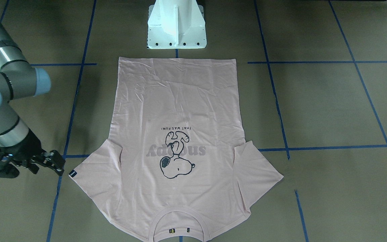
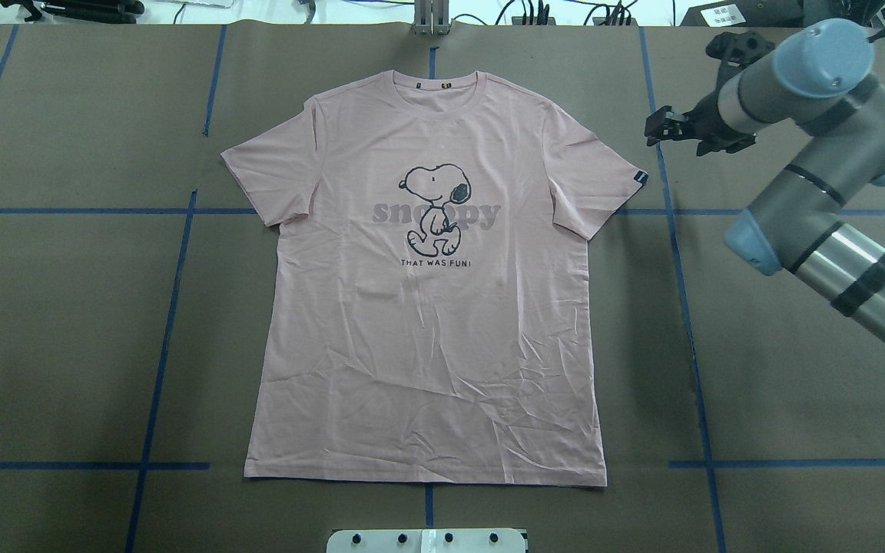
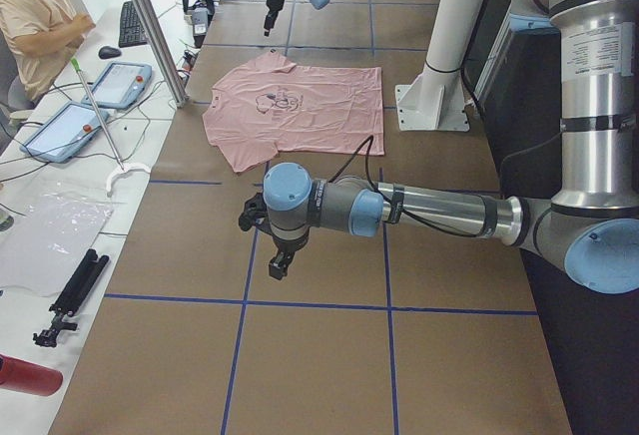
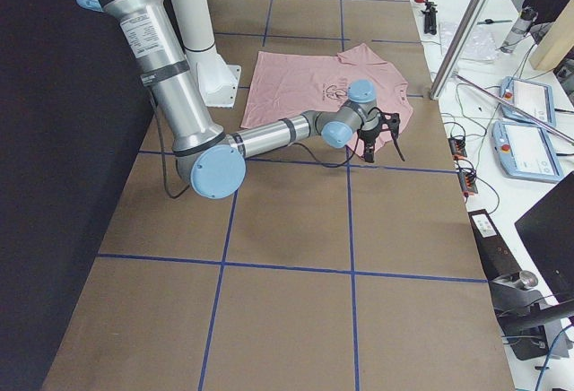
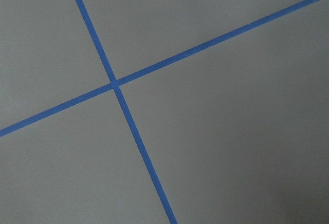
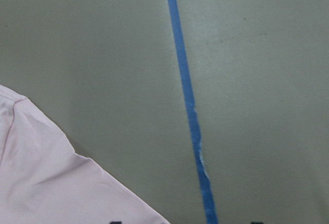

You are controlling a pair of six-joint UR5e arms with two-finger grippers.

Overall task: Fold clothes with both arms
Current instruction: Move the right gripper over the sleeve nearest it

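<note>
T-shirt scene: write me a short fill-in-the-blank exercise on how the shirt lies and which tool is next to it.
1. The T-shirt lies flat with its print facing ___.
2. Its collar points ___ from the base.
3. The tool beside the tagged sleeve is the robot's ___ one.
4. The tape in the left wrist view is ___.
Missing words: up; away; right; blue.

Brown-covered desk [image 2: 66,346], divided into rectangles by blue tape lines [image 2: 66,210]. A white pedestal [image 1: 176,25] stands on it at mid-length. An adjoining white side desk [image 3: 40,220] carries two teach pendants [image 3: 122,84], a keyboard [image 3: 132,23], a black tool [image 3: 72,295] and a red cylinder [image 3: 28,375]. A person [image 3: 35,16] sits beside it.
</note>
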